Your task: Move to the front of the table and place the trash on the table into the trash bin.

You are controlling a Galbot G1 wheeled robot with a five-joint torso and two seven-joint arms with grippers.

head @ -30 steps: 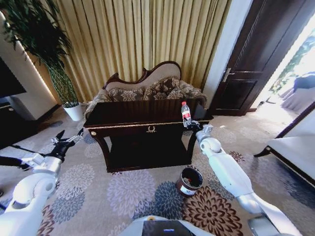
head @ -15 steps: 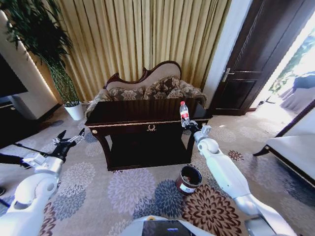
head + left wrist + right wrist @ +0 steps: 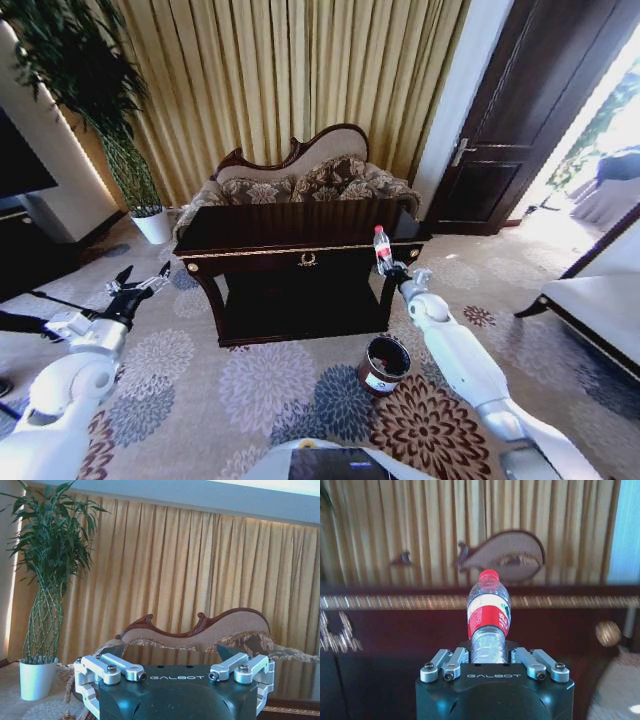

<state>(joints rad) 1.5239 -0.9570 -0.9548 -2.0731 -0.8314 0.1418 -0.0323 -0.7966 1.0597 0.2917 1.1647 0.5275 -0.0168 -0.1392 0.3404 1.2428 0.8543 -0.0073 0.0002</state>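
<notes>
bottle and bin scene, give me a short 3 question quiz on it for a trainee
1. True or false: the right end effector is shut on the bottle.
2. Where is the trash bin? A) on the table B) on the carpet, in front of the table's right end C) on the sofa
3. Fill in: the bottle's cap is ____ in colour.

Key:
1. True. The bottle stands upright in its grip, in front of the table near its right corner.
2. B. It stands on the carpet, lower than the tabletop.
3. Red. The left end effector hangs open off to the left, holding nothing.
</notes>
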